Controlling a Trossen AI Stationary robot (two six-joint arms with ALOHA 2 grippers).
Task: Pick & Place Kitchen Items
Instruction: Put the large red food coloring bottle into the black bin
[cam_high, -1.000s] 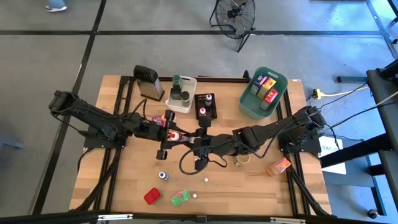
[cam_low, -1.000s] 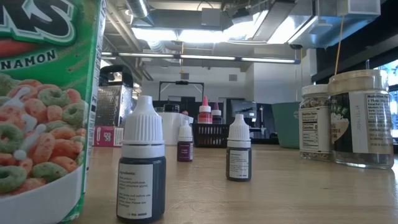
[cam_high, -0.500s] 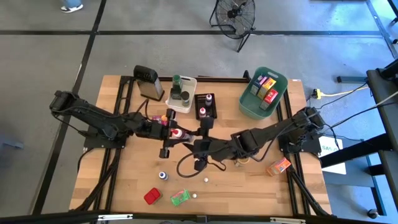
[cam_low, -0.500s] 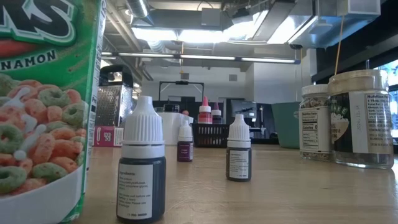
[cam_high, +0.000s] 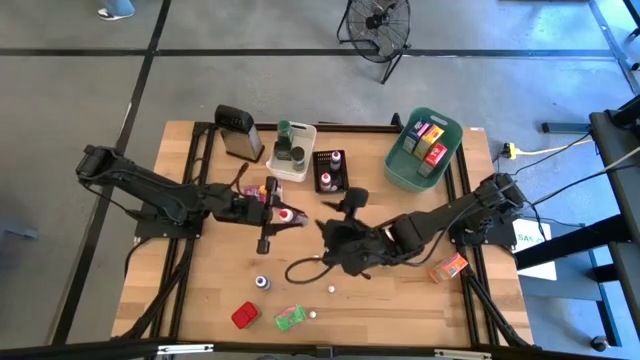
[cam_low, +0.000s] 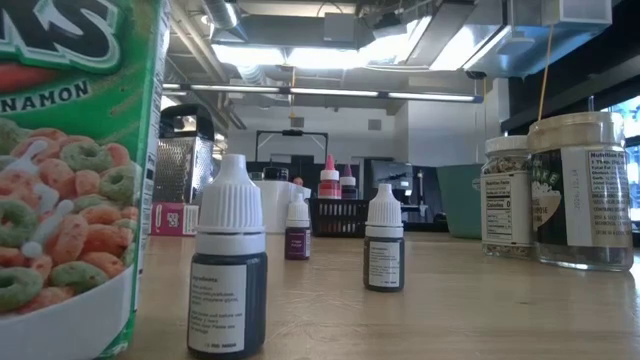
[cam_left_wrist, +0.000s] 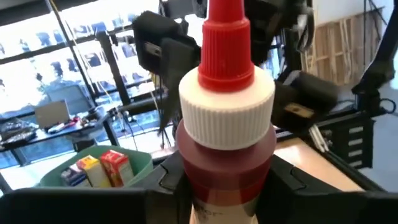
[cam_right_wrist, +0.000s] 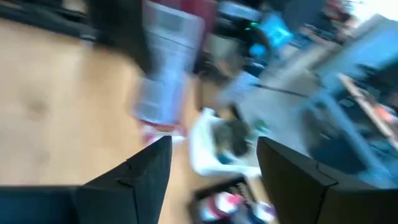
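My left gripper (cam_high: 273, 212) (cam_left_wrist: 225, 198) reaches in from the table's left to its middle and is shut on a red bottle (cam_high: 287, 215) (cam_left_wrist: 227, 93) with a white ribbed cap and a red nozzle. My right gripper (cam_high: 352, 199) (cam_right_wrist: 214, 177) is open just right of the bottle and touches nothing. Loose kitchen items sit near the front edge: a red packet (cam_high: 244, 315), a green packet (cam_high: 290, 317), a small blue-capped bottle (cam_high: 262, 283) and an orange packet (cam_high: 448, 267). The low view shows dropper bottles (cam_low: 227, 265) and jars (cam_low: 580, 190), no gripper. My left gripper pinches the red bottle by its red body just below the white cap (cam_left_wrist: 224, 177), one finger (cam_left_wrist: 163, 186) on each side. The cap and nozzle stick out past the fingertips. The bottle's base is clear of the table.
At the far side stand a grater (cam_high: 238, 130), a white bin (cam_high: 305, 135) with green-lidded jars, a black bin (cam_high: 330, 172) with bottles and a teal bin (cam_high: 405, 170) with packets. A green cereal box (cam_low: 70, 170) fills the low view's left. Bare wood lies front right.
My right gripper has drawn back from beside the red bottle toward the table's right, and its forearm has swung toward the near edge; its wrist view is blurred by the motion. My left gripper and the bottle have stayed in place.
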